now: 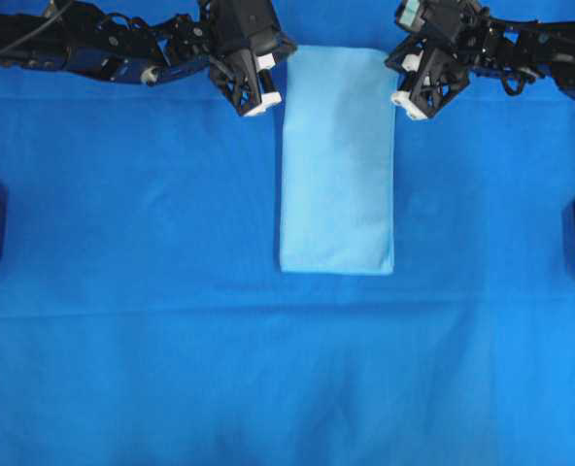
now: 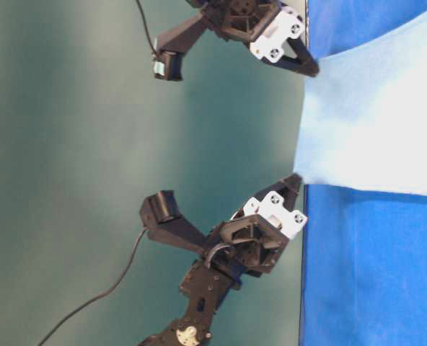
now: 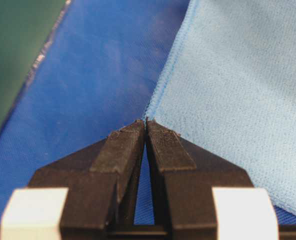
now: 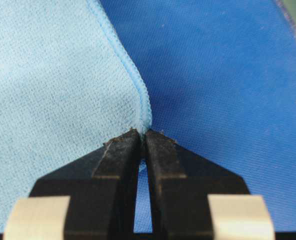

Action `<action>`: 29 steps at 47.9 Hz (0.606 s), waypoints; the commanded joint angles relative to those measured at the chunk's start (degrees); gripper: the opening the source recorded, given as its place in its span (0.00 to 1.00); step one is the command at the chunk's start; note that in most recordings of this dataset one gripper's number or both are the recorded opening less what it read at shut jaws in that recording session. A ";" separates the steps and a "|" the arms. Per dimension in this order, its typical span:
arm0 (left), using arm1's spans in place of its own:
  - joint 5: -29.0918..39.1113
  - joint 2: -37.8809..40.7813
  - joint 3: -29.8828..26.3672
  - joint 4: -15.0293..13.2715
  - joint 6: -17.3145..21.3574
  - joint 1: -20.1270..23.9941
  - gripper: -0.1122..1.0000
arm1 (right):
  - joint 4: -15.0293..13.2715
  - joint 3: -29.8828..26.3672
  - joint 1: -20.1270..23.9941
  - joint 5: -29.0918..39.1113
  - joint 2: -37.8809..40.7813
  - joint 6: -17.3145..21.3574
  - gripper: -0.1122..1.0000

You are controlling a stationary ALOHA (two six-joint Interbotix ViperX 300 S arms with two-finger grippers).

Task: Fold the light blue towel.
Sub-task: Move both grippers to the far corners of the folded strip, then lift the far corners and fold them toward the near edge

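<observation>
Pinching the far corners: left gripper (image 3: 146, 124) has its jaws closed on the left far corner of the light blue towel (image 1: 337, 160), hem caught right at its fingertips. The towel, still unfolded and spread flat, runs away from both claws over the royal-blue cloth (image 1: 122, 291). Right gripper (image 4: 142, 133) is likewise clamped on the right far corner. Judged step: first fold; next, lift both corners together and carry them evenly to the opposite short edge. No containers in view.
</observation>
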 commanded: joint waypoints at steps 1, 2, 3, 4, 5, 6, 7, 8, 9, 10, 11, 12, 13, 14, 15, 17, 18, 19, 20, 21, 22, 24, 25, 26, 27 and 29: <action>0.18 -2.46 -0.97 0.18 0.09 0.00 0.13 | 0.00 -0.70 -0.26 0.00 -1.67 0.00 0.15; 0.26 -2.55 -0.88 0.18 0.09 0.00 0.13 | 0.00 -0.70 -0.26 -0.09 -1.67 0.00 0.15; 0.35 -2.64 -0.79 0.18 0.09 0.00 0.13 | 0.00 -0.70 -0.26 -0.09 -1.67 0.09 0.15; 0.35 -2.64 -0.79 0.18 0.09 0.00 0.13 | 0.00 -0.62 -0.26 0.00 -1.67 0.09 0.15; 0.44 -2.72 -0.70 0.18 0.09 0.00 0.13 | 0.00 -0.62 -0.26 0.00 -1.67 0.09 0.15; 0.53 -2.81 -0.70 0.18 0.09 -0.09 0.13 | 0.00 -0.62 -0.26 0.00 -1.67 0.18 0.15; 0.62 -2.99 -0.70 0.18 0.09 -0.18 0.13 | 0.09 -0.53 -0.26 0.00 -1.76 0.18 0.15; 0.70 -3.16 -0.62 0.18 0.09 -0.26 0.13 | 0.09 -0.44 -0.26 0.00 -1.93 0.26 0.15; 0.79 -3.25 -0.62 0.18 0.09 -0.44 0.13 | 0.09 -0.35 -0.26 0.18 -2.11 0.35 0.15; 0.97 -3.43 -0.62 0.18 0.18 -0.53 0.13 | 0.09 -0.26 -0.18 0.35 -2.37 0.44 0.15; 1.23 -3.60 -0.53 0.18 0.26 -0.70 0.13 | 0.18 -0.18 -0.09 0.53 -2.55 0.53 0.15; 1.49 -3.87 -0.53 0.18 0.44 -0.88 0.13 | 0.26 0.00 0.00 0.70 -2.90 0.53 0.15; 1.93 -4.22 -0.44 0.18 0.53 -1.23 0.13 | 0.35 0.09 0.18 1.05 -3.25 0.62 0.15; 2.29 -4.39 -0.44 0.18 0.70 -1.49 0.13 | 0.53 0.26 0.53 1.49 -3.87 0.70 0.15; 2.72 -4.66 -0.35 0.18 0.70 -1.85 0.13 | 0.79 0.44 0.88 1.85 -4.22 0.70 0.15; 3.69 -5.27 -0.18 0.18 0.88 -2.55 0.13 | 1.23 0.70 1.67 2.81 -5.27 0.79 0.15; 4.22 -5.54 -0.09 0.18 0.97 -2.99 0.13 | 1.41 0.88 2.20 3.25 -5.71 0.79 0.15; 4.75 -5.89 0.09 0.18 1.05 -3.52 0.13 | 1.67 0.97 2.72 3.78 -6.15 0.88 0.15; 5.27 -6.15 0.18 0.18 1.14 -3.96 0.13 | 1.85 1.14 3.25 4.22 -6.68 0.88 0.15; 5.71 -6.50 0.44 0.18 1.23 -4.48 0.13 | 2.11 1.41 3.96 4.83 -7.12 0.88 0.15; 6.59 -7.03 0.62 0.18 1.23 -5.36 0.13 | 2.37 1.49 4.66 5.45 -7.65 0.88 0.15; 7.73 -7.73 1.14 0.18 1.23 -6.59 0.13 | 2.90 1.76 5.98 6.68 -8.61 0.97 0.15; 8.26 -8.09 1.32 0.18 1.23 -7.29 0.13 | 3.25 1.93 6.77 7.29 -9.05 0.97 0.15; 8.79 -8.53 1.58 0.18 1.23 -8.00 0.13 | 3.60 2.11 7.47 8.00 -9.58 0.97 0.15; 9.32 -8.96 1.85 0.18 1.23 -8.70 0.13 | 4.04 2.29 8.70 9.14 -10.37 1.23 0.15; 10.55 -9.67 2.55 0.18 1.23 -10.20 0.13 | 4.66 2.64 10.28 10.46 -11.25 1.76 0.15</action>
